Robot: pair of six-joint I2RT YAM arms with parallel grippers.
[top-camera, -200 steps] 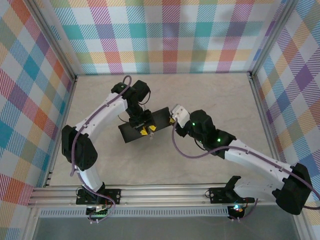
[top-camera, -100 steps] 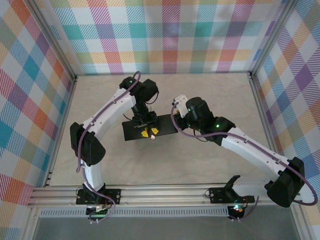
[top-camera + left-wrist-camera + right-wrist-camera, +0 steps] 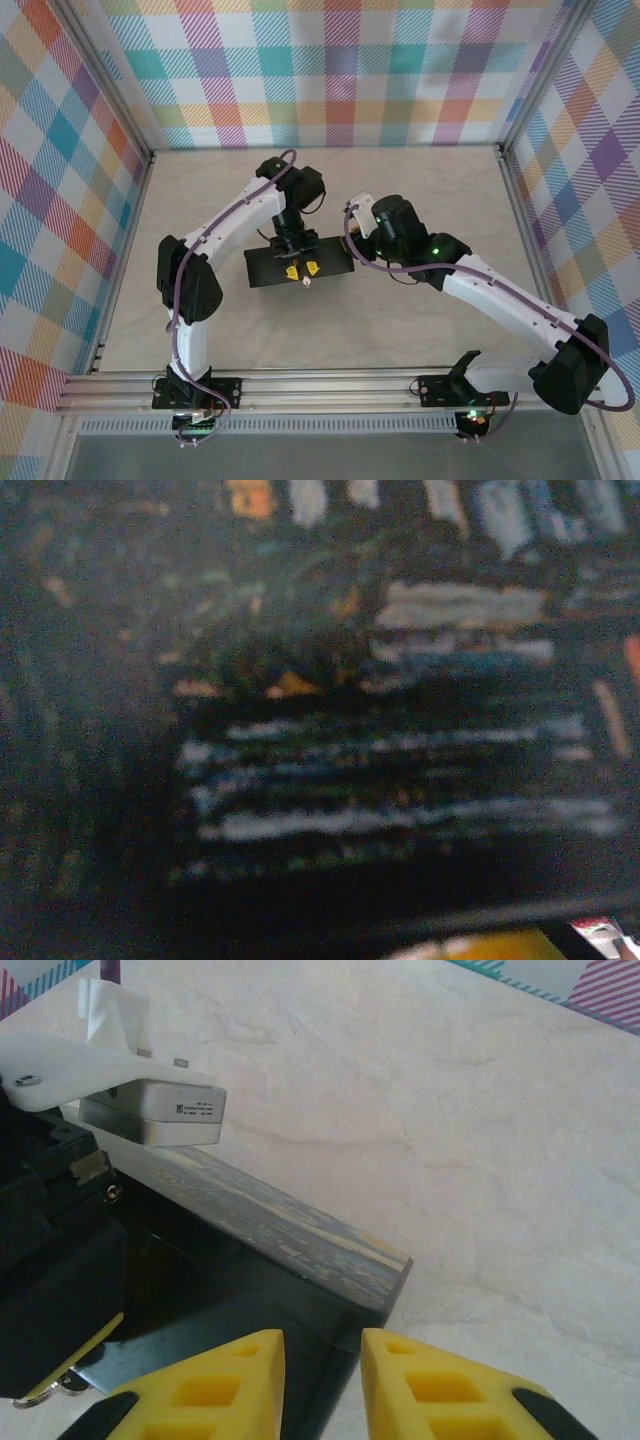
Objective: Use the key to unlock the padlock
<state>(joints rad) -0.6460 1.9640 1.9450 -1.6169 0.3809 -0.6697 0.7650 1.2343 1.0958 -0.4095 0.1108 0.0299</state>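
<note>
A black box (image 3: 268, 268) with a blue-and-yellow painted lid (image 3: 280, 1230) is held up above mid-table. My left gripper (image 3: 301, 269) hangs over its near side, its yellow fingertips (image 3: 290, 270) a little apart around a tiny silvery key (image 3: 303, 279). In the right wrist view the key's ring (image 3: 42, 1392) dangles under that gripper. The left wrist view is a dark blur of the painted lid (image 3: 400, 810) seen very close. My right gripper (image 3: 322, 1380) is at the box's right end, its yellow fingers (image 3: 200, 1395) part open by the end wall. The padlock is hidden.
Pale marble tabletop (image 3: 420, 190) stretches behind and right of the box. Plaid walls on an aluminium frame (image 3: 140, 150) enclose three sides. The left arm's white wrist camera (image 3: 130, 1080) hangs just above the box's far edge.
The box has turned from tilted to nearly level, the right gripper moving with it. The left arm's elbow swung right and its gripper shifted slightly nearer, still over the box's near side.
</note>
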